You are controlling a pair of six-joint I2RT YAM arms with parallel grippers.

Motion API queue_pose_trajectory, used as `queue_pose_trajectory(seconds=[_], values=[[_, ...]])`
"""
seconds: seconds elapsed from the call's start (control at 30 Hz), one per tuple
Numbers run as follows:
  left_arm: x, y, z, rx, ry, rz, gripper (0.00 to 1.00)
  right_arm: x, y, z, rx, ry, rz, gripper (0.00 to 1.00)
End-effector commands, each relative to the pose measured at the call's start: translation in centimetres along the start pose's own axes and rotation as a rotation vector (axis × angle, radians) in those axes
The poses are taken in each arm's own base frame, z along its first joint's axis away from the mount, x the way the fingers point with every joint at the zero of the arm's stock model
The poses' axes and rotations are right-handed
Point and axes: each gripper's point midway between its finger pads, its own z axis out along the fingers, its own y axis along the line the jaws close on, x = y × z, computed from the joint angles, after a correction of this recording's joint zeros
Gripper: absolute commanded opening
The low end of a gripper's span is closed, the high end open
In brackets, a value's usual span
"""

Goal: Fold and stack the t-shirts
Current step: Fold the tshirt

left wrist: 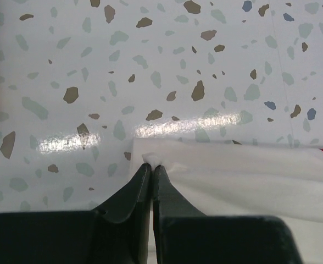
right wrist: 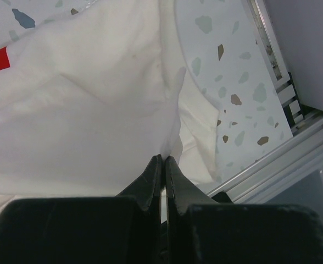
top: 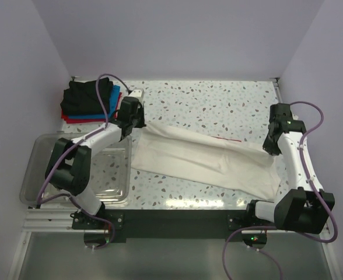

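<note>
White t-shirt [top: 200, 160] lies across the surface [top: 218, 99], left pincer [left wrist: 152, 165] clamped on its ten o'clock corner, right pincer [right wrist: 162, 160] clamped on its three o'clock edge

clear plastic tub [top: 110, 178] sits at the speckled table's [top: 218, 105] near-left edge.

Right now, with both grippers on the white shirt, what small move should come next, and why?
Probably open both grippers, letting go of the white t-shirt. Both are shut on opposite ends of it, and it lies as a long narrow strip across the table, longer than the folded stack at the far left.
</note>
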Motion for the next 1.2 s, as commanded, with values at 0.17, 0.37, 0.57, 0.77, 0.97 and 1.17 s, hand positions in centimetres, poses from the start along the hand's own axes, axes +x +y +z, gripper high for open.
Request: queue_pose_trajectory(seconds=[0.17,0.37,0.57,0.77,0.97,1.17], values=[[-1.3,0.2,-3.1,-0.002,-0.064,0.013,0.56,0.3,-1.7,-1.3,0.056,0.017,-0.042,0.10],[-5.3,-1.1,-4.3,0.029,-0.130,-0.030,0.78,-0.9,-0.4,-2.7,-0.044,-0.039,-0.027,0.59],[-5.9,-3.7,-1.3,0.072,-0.076,-0.081,0.79,-2.0,2.2,-0.7,-0.123,-0.038,-0.027,0.61],[-4.1,-5.5,1.7,0.094,0.019,-0.085,0.80,-2.8,6.5,2.7,-0.249,-0.016,-0.040,0.57],[-2.3,-6.3,3.0,0.115,0.085,-0.109,0.80,-2.1,9.1,5.9,-0.298,0.046,-0.009,0.51],[-1.3,-5.5,2.6,0.088,0.105,-0.105,0.81,-0.6,9.4,8.8,-0.256,0.108,-0.028,0.46]])
